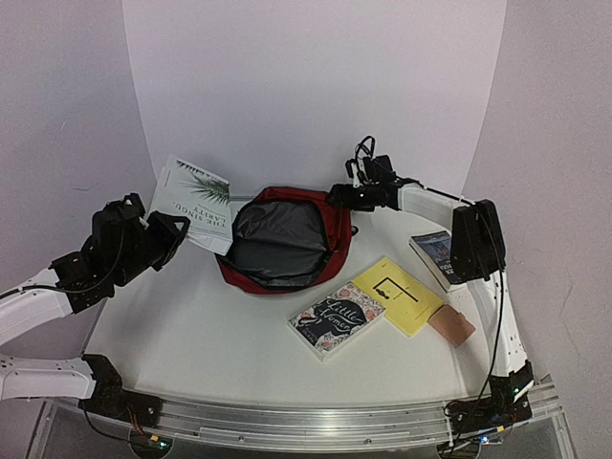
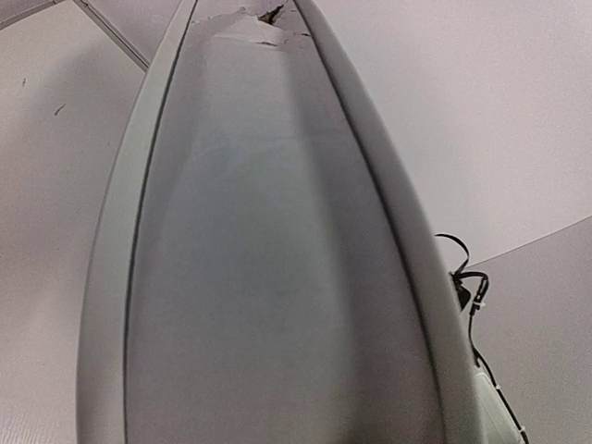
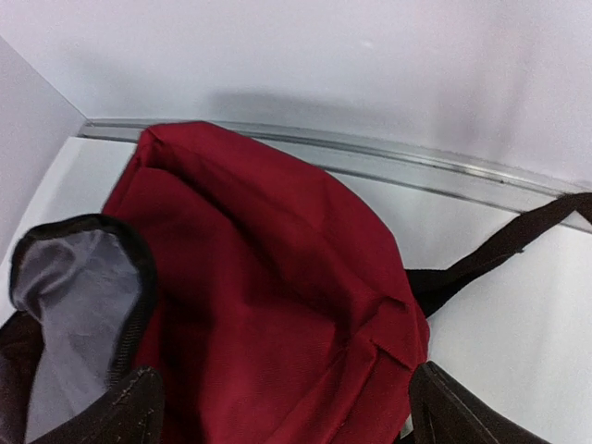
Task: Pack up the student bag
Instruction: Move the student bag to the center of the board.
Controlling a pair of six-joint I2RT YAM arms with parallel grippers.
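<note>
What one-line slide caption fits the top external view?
Left tool holds a white book beside the open student bag; right tool open at the bag's far-right edge.

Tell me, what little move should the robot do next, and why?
Probably the left claw should swing the white book over the open mouth of the student bag. It grips that book right beside the bag, the grey lining gapes upward, and the right claw stands open at the far rim.

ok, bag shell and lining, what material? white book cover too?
Bag: dark red woven cloth, matte, with soft creases. Lining: grey with a faint sheen, likely nylon. White book: printed card cover over a paper page block; whether gloss or matte is unclear.
</note>
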